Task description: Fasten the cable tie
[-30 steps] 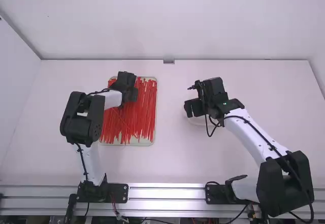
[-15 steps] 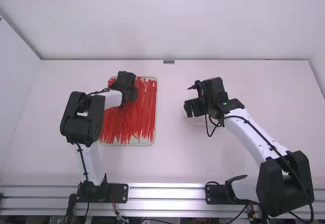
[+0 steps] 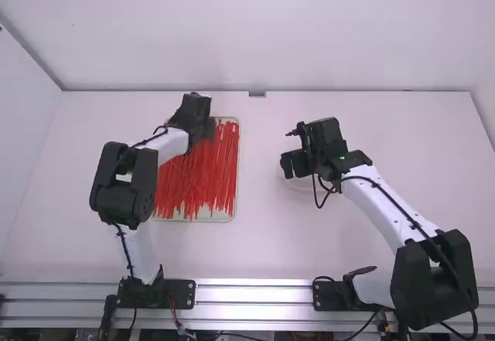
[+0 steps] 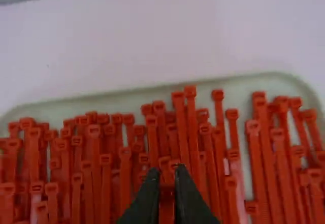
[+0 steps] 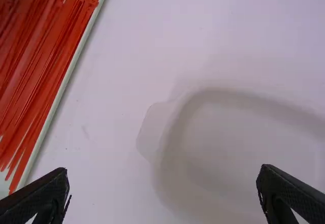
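Note:
Many red cable ties (image 3: 203, 172) lie in a heap on a pale tray (image 3: 235, 136) left of the table's middle. My left gripper (image 3: 196, 115) hangs over the tray's far end. In the left wrist view its fingers (image 4: 165, 176) stand almost together, with one red tie (image 4: 166, 164) pinched between the tips above the rows of tie heads (image 4: 101, 132). My right gripper (image 3: 298, 163) is right of the tray over a pale rounded shape on the table. Its fingers (image 5: 38, 191) are spread wide with nothing between them. The tray's edge and ties (image 5: 45, 46) lie off to one side.
A faint pale rounded shape (image 5: 152, 132) lies on the white table (image 3: 387, 124) under my right gripper; I cannot tell what it is. The back wall meets the table just beyond the tray.
My left gripper has risen from the ties at the tray's far end. The right arm has not moved.

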Tool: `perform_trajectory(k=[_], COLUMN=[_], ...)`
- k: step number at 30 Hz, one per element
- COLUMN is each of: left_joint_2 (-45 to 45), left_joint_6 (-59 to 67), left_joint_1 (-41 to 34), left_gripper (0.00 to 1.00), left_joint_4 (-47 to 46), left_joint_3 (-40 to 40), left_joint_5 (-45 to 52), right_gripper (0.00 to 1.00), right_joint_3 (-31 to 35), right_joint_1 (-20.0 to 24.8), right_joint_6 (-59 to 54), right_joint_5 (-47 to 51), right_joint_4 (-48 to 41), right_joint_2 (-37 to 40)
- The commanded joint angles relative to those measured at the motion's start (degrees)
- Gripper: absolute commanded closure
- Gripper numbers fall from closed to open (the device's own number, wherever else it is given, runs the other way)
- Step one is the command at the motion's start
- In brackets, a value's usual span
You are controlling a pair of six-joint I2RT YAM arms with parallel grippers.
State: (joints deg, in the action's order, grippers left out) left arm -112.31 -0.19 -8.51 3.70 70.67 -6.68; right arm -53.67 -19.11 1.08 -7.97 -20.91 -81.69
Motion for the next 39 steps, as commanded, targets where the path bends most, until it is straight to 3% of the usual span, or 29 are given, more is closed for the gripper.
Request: perform_trajectory(k=[1, 14, 22, 28, 39], left_joint_2=[7.8, 31.3, 46.8, 52.8, 53.0], left_joint_6=[-0.4, 1.3, -0.5, -9.2, -23.6], left_joint_1=[-0.2, -1.8, -3.1, -3.1, -5.3], left_gripper=[0.98, 0.98, 0.98, 0.98, 0.98], left_joint_4=[0.4, -1.4, 8.1, 7.3, 7.7], left_joint_3=[1.2, -1.5, -18.2, -24.6, -24.7], left_joint_5=[-0.5, -0.3, -0.5, -1.7, 2.8], right_gripper=[0.02, 0.02, 0.02, 0.02, 0.02], right_joint_3=[-1.6, -1.6, -1.7, -3.6, -3.8], right_joint_1=[-0.1, -0.1, -0.1, -0.1, -0.1], right_joint_6=[0.0, 0.0, -0.1, -3.3, -1.5], right_joint_5=[0.3, 0.3, -3.7, -17.1, -39.3], right_joint_4=[0.1, 0.8, 3.2, 5.8, 20.7], right_joint_2=[-0.6, -0.6, -0.6, -0.6, -0.6])
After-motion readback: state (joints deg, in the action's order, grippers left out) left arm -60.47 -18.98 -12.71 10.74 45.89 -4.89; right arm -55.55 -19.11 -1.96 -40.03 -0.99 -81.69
